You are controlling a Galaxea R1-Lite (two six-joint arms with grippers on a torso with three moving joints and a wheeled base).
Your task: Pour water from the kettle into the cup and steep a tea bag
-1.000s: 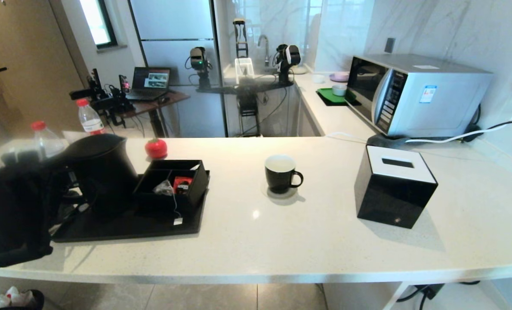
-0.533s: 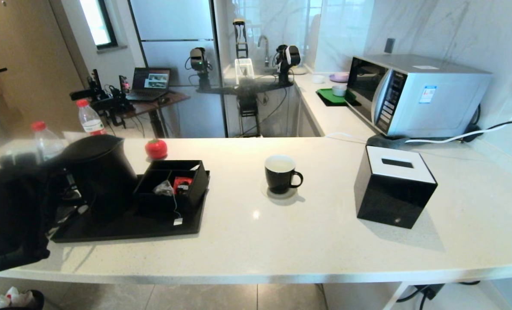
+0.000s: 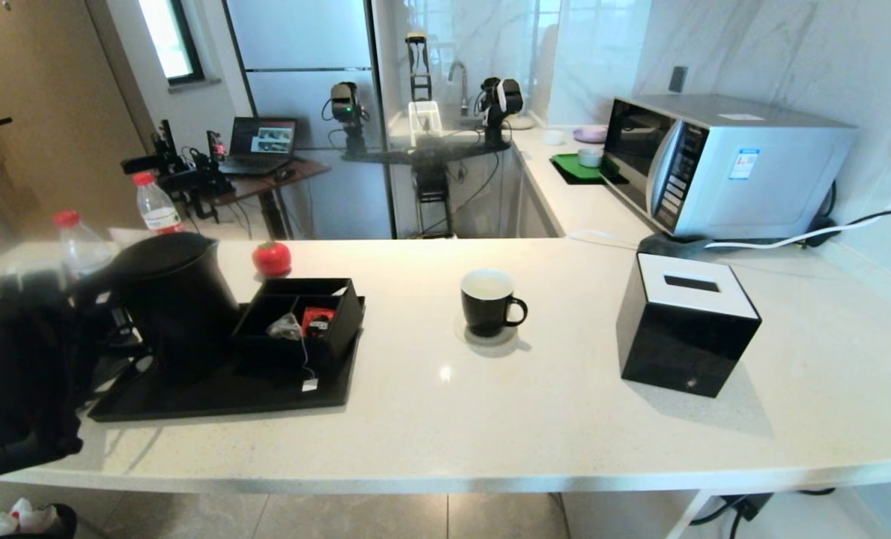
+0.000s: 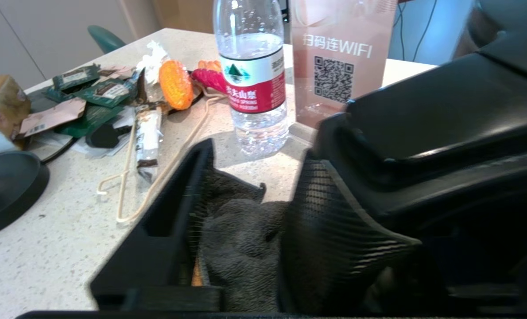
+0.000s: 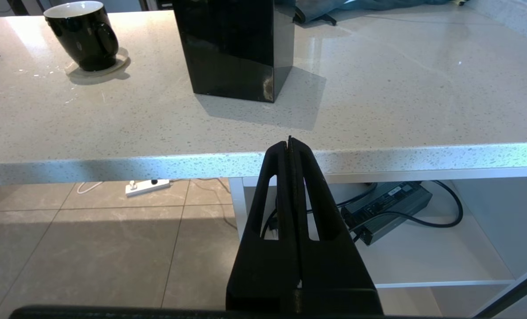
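The black kettle [image 3: 170, 293] stands on the left end of a black tray [image 3: 228, 394]. My left gripper [image 4: 259, 153] is open right beside it; the kettle [image 4: 445, 133] fills the view past one finger, and a grey cloth [image 4: 237, 239] lies under the gap. The tea bag [image 3: 287, 326] rests in a black divided box [image 3: 299, 311] on the tray, its tag [image 3: 309, 385] hanging down. The black cup [image 3: 488, 302] sits on a coaster mid-counter. My right gripper [image 5: 289, 142] is shut and empty, below the counter's front edge.
A black tissue box [image 3: 685, 333] stands right of the cup and a microwave [image 3: 722, 165] behind it. Water bottles [image 3: 78, 243], a red tomato-shaped thing [image 3: 272, 257], a WiFi sign [image 4: 339, 62], a kettle base [image 4: 6, 186] and packets crowd the far left.
My left arm has shifted slightly left and down beside the kettle. The cup, the tea bag and the right arm stay put.
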